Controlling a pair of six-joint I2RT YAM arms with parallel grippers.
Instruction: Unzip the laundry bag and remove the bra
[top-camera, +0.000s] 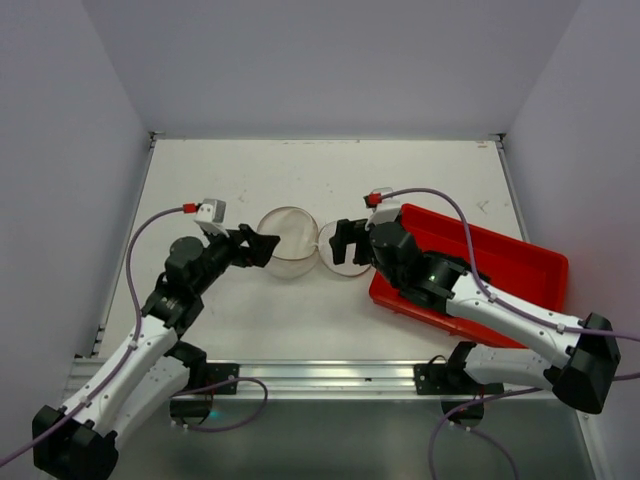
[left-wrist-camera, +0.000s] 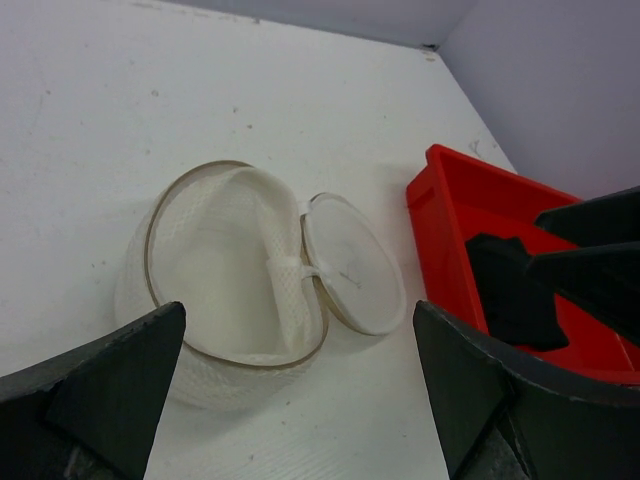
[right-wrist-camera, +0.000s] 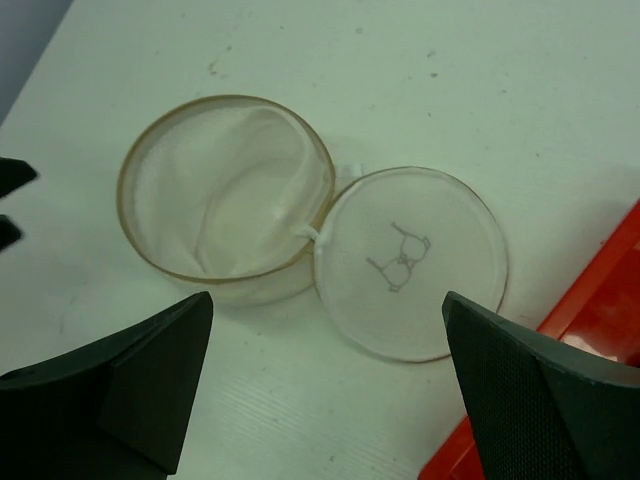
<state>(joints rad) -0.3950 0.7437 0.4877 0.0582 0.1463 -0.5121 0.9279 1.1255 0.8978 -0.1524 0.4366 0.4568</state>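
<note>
White surface (top-camera: 400, 170) carries everything. Left jaws and right jaws stand released and empty, flanking the laundry bag (top-camera: 287, 240), which lies unzipped at frame centre beside the red tray (top-camera: 520, 255). A careless pinch could catch mesh and drag the light bag.

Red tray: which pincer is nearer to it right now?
Right. The right pincer hovers beside the red tray's end; the left pincer is on the laundry bag's other side, away from the tray.
</note>
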